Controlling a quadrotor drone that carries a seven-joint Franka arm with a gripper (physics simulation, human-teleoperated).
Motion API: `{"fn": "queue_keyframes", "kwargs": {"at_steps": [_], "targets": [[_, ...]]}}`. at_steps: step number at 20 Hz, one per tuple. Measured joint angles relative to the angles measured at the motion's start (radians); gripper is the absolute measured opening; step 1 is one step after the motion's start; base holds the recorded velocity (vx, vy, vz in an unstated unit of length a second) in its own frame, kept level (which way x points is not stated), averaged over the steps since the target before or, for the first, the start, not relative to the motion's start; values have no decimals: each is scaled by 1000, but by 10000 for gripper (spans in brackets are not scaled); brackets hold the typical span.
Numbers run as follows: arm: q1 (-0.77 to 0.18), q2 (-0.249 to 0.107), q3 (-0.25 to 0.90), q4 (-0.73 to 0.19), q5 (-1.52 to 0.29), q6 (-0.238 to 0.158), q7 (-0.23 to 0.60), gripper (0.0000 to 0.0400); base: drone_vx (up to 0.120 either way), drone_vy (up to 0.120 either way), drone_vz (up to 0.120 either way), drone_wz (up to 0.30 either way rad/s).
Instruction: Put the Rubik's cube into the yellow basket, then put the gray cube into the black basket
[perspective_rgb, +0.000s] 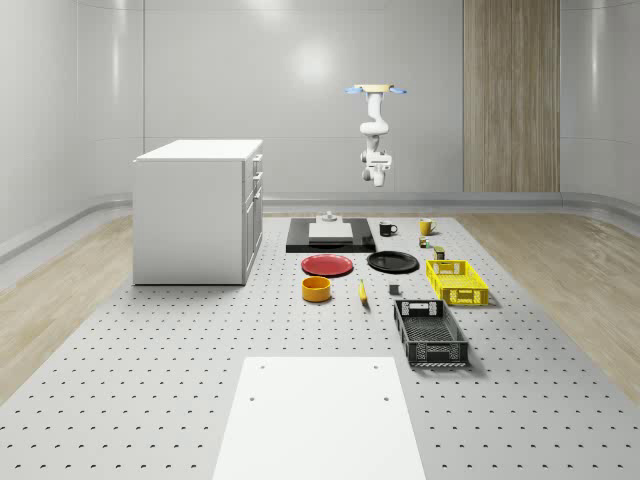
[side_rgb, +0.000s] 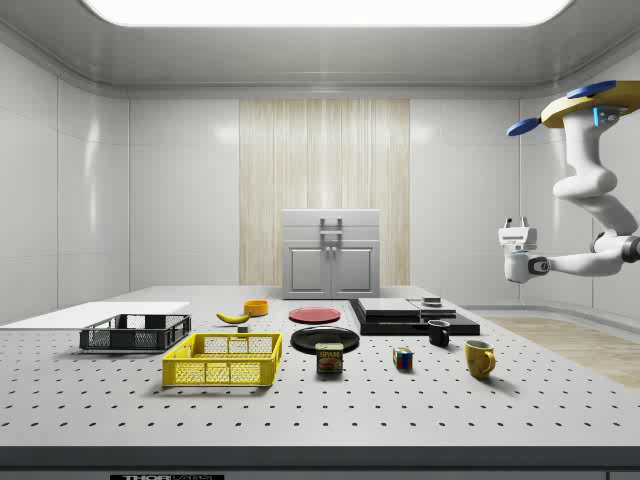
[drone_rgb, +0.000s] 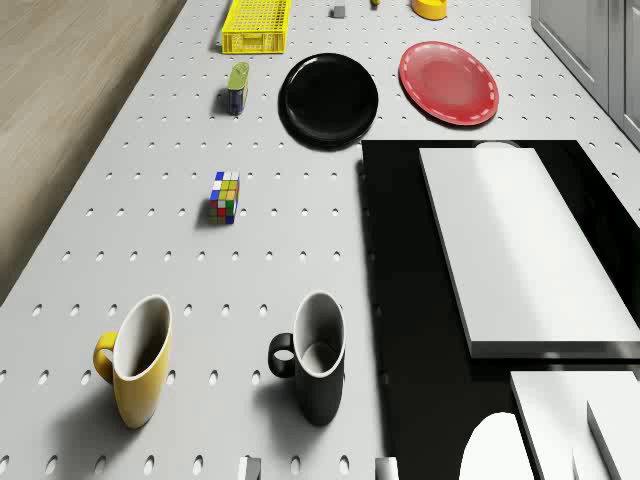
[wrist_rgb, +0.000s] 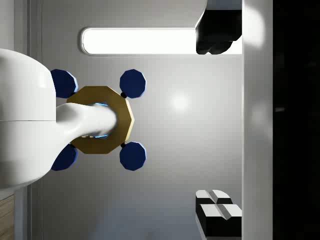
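— Tool (side_rgb: 516, 243) position? It hangs high in the air at the side view's right, above the far end of the worktop (perspective_rgb: 150, 400), holding nothing; whether its fingers are spread or together, I cannot tell.

— And the drone (perspective_rgb: 377, 90)?

— Hovering well above the worktop's far end, arm folded beneath it.

— Where is the Rubik's cube (drone_rgb: 225, 197)?

— On the worktop, near the yellow mug (drone_rgb: 137, 362) and black mug (drone_rgb: 315, 357), with a can (drone_rgb: 237, 87) between it and the yellow basket (perspective_rgb: 456, 281).

— The gray cube (perspective_rgb: 394, 290)?

— It sits just left of the yellow basket, with the black basket (perspective_rgb: 430, 333) nearer the whole-scene camera.
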Motion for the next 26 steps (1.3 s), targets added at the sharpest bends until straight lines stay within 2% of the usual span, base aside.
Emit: {"fn": "queue_keyframes", "kwargs": {"at_steps": [6, 12, 19, 23, 26], "targets": [[-3, 25, 1, 128, 1, -98, -2, 400, 0, 0, 0, 0], [-4, 65, 3, 236, 2, -162, -2, 400, 0, 0, 0, 0], [-6, 83, 3, 286, 2, -188, -3, 400, 0, 6, 0, 0], [-6, 85, 4, 294, 2, -191, -3, 400, 0, 120, 0, 0], [-7, 85, 4, 296, 2, -190, -3, 400, 120, 120, 0, 0]]}}
